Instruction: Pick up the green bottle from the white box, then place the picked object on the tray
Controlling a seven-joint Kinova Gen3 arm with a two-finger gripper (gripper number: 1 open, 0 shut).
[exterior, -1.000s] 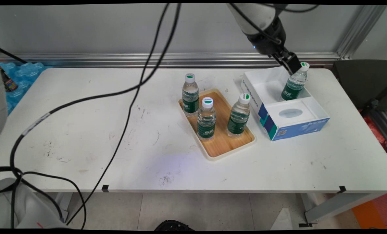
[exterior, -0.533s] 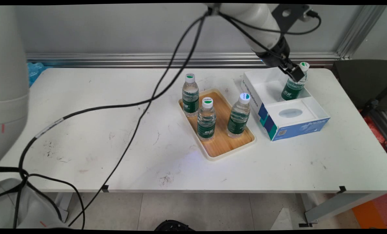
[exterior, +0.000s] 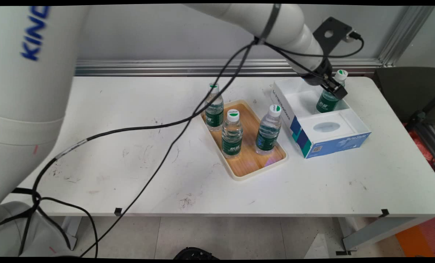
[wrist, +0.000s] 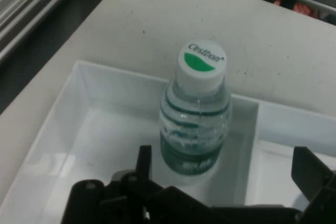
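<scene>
Pincer spread wide beside upright bottle, cap up, standing in white box

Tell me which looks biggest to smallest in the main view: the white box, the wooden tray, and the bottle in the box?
1. The white box looks biggest.
2. The wooden tray comes next.
3. The bottle in the box looks clearly smallest, though it stands farther from the camera and the gripper hides part of it.
</scene>
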